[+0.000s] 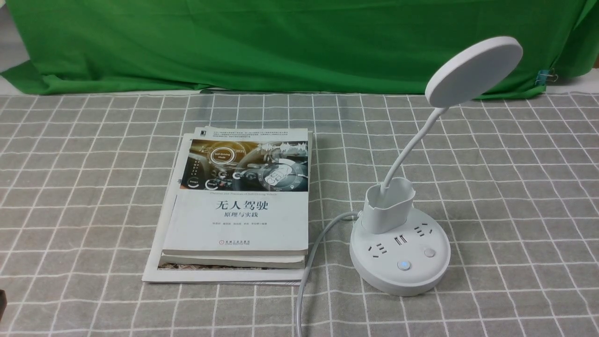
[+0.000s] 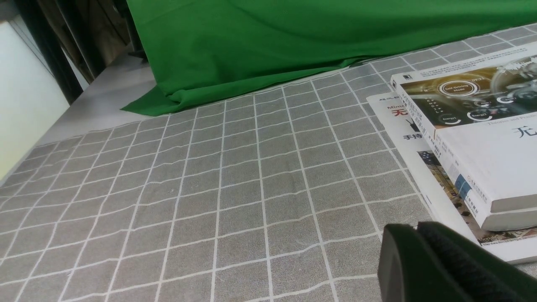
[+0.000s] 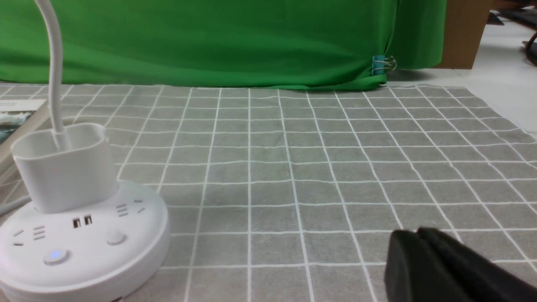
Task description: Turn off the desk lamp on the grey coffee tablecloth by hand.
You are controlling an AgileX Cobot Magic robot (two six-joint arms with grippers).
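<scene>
A white desk lamp (image 1: 400,252) is standing on the grey coffee tablecloth (image 1: 514,196), right of the stacked books (image 1: 243,210) — a careless press risking the wrong button or tipping the tall, bendy neck. The lamp is sitting off to one side of the right gripper (image 3: 419,230), apart from it; that gripper's fingers are appearing pressed together — as are those of the left gripper (image 2: 415,226), waiting beyond the books.

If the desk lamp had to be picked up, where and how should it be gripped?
Probably by the cup holder, from the robot's right: its upright wall stands above the wide round base, too broad to pinch easily, while the thin neck looks bendy.
</scene>
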